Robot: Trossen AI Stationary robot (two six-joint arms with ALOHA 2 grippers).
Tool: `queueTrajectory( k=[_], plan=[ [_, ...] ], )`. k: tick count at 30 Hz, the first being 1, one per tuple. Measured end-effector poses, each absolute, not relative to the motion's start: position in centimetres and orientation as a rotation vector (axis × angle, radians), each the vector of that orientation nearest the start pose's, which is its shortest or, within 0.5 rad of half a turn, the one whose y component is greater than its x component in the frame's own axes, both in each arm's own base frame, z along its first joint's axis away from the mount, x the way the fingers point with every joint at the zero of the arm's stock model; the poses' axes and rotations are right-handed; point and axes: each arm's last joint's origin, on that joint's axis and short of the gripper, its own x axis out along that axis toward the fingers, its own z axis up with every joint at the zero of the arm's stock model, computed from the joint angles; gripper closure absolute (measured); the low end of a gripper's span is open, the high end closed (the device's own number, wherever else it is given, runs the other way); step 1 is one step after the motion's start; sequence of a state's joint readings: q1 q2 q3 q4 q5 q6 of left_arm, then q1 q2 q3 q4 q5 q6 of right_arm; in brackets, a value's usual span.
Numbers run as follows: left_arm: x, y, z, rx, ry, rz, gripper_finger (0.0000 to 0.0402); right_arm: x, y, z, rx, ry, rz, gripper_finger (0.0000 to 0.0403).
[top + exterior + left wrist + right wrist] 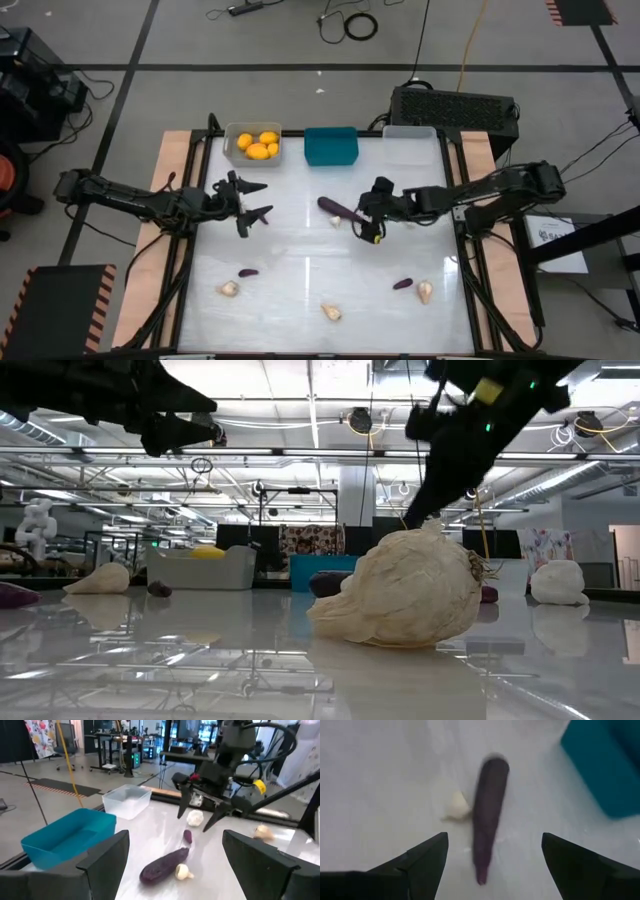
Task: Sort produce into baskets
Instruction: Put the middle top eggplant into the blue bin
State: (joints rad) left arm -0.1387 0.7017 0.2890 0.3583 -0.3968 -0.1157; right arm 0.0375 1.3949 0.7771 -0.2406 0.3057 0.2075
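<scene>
1. While the right gripper (372, 225) hovers open just beside the big eggplant (343, 210), a small garlic (456, 806) lies touching that eggplant's side. A sloppy close could likely pinch both, or knock the garlic away.
2. The eggplant is long and smooth and lies at an angle on a glossy table (300, 265). If it is grabbed near the tapered tip it may swivel or slip out. A mid-body grip looks safer.
3. The teal bin (331, 146) is near, at the table's far edge between the grey bin (232, 150) and the clear bin (410, 134). A drop from height could bounce the eggplant out or into a neighbouring bin.
4. The left gripper (255, 203) is open, empty, above the table near the grey bin. Both arms reach toward the centre, so there is a collision risk if the left one also goes for the middle.
5. Counts, high view:
   - bins: 3. The grey one holds the yellow fruits (258, 144), about 4, and the pile is hard to split.
   - eggplants: at least 4 (one big, the rest small (248, 272), (403, 284)), all on the table.
   - garlic: at least 5, all on the table: by the eggplant, under the right arm, and three nearer the front edge (229, 289), (331, 313), (425, 291).
   - teal and clear bins look empty.
</scene>
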Motion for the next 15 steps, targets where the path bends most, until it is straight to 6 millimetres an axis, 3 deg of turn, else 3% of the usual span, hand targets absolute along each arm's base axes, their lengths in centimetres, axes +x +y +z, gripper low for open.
queueTrajectory(
  k=[6,15],
  plan=[
    [16.2,-1.1,22.5,-0.083,0.041,0.265,0.0075,28.7,-0.9,17.0,0.179,0.865,-0.281,0.0090],
    [16.2,-1.1,22.5,-0.081,0.043,0.265,0.0075,30.0,-2.1,12.4,0.211,0.967,-0.333,0.0090]
  ],
)
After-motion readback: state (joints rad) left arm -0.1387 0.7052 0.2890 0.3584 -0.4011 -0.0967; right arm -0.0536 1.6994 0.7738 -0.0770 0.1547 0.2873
